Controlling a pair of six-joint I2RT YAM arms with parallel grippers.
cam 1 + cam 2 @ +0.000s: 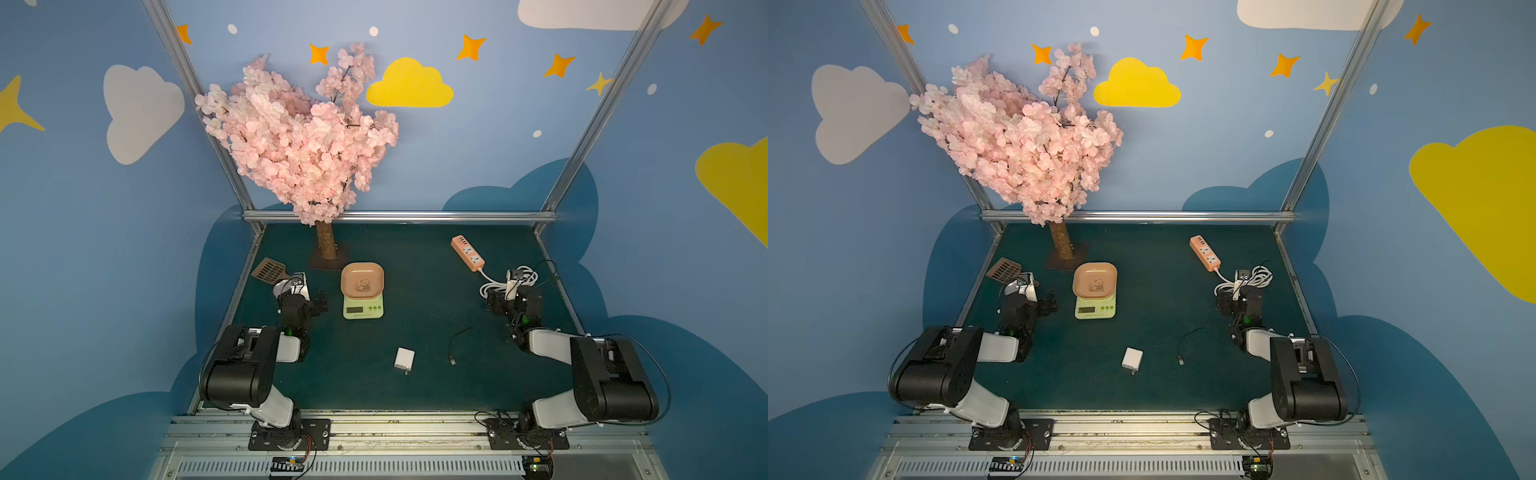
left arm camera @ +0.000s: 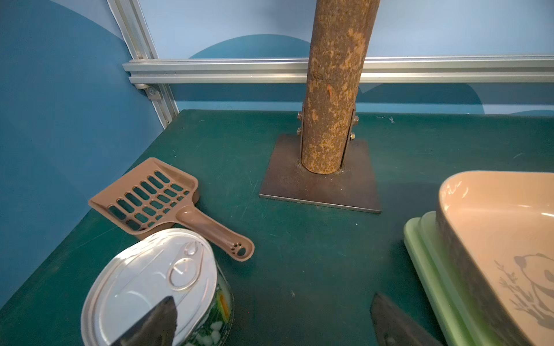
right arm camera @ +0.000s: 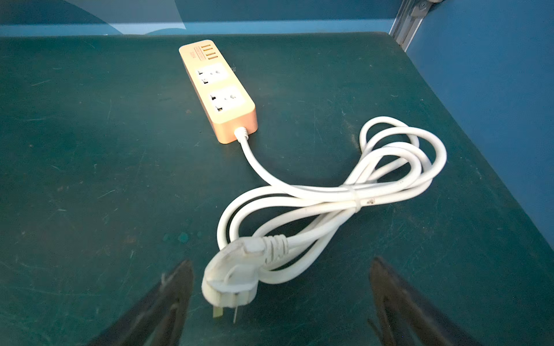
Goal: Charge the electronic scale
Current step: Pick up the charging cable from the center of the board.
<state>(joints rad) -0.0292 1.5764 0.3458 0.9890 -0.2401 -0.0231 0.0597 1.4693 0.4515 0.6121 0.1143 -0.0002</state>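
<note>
Sitting just beside the wide-open left gripper (image 2: 275, 316), the electronic scale (image 1: 363, 311) lies well apart from the wide-open right gripper (image 3: 281, 266).

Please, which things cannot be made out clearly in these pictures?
- Pale green electronic scale: charging port unseen in every view; left wrist view cuts it off at the edge.
- Its grey display: reading too small, top views.
- Thin black cable: far end hidden behind right arm, top views.
</note>
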